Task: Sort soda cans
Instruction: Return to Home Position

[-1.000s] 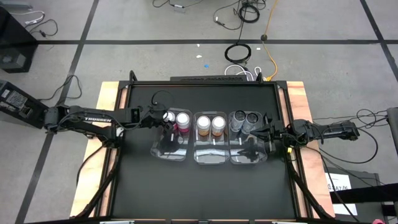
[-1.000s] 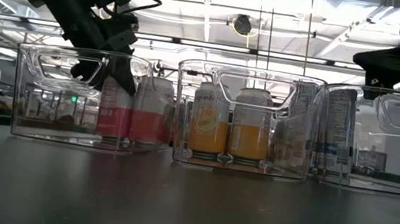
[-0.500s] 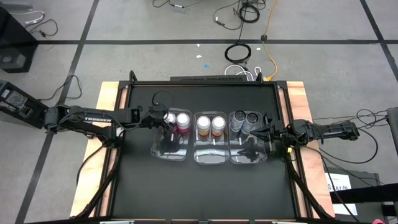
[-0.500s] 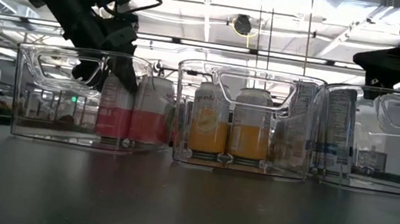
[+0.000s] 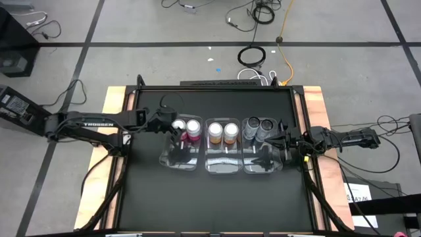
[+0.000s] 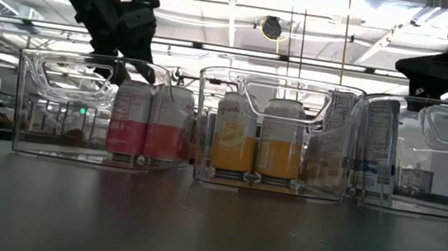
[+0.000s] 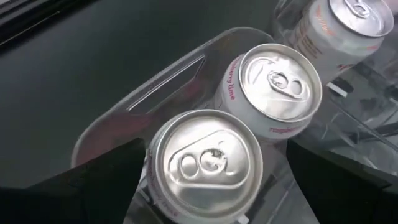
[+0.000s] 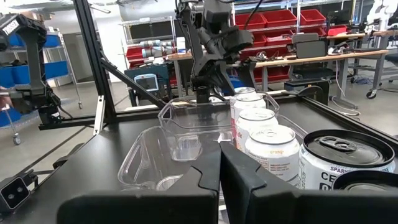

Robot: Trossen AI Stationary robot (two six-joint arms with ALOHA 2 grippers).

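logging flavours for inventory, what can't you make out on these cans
Low view: print on the dark-topped cans warped by the bin wall.
Right wrist view: one dark-topped can cut off by the corner.
Left wrist view: pink cans show mostly tops, between the open jaws of the left gripper.
High view: all print too small.

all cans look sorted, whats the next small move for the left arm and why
Probably raise the left end effector straight up, then draw it back toward its side: it hangs open just above the two pink-sided silver-topped soda cans, which stand inside the left clear plastic bin, gripping nothing.
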